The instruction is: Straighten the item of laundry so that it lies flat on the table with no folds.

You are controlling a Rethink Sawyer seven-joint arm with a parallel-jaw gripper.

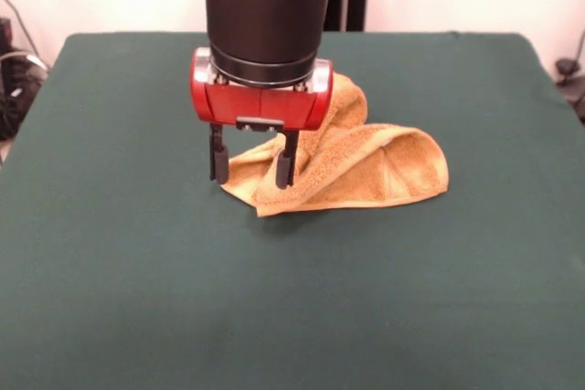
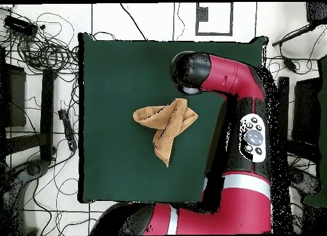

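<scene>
Hovering just beside the crumpled towel (image 1: 352, 166) mid-table (image 1: 137, 271), our end effector (image 1: 251, 163) has fingers parted, gripping nothing. We judge it's lining up a grab; next we need to pinch a corner and pull the folds flat.

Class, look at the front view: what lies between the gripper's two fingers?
Between the open gripper's fingers shows a corner of the crumpled towel, lying behind them on the green table; contact cannot be told.
</scene>
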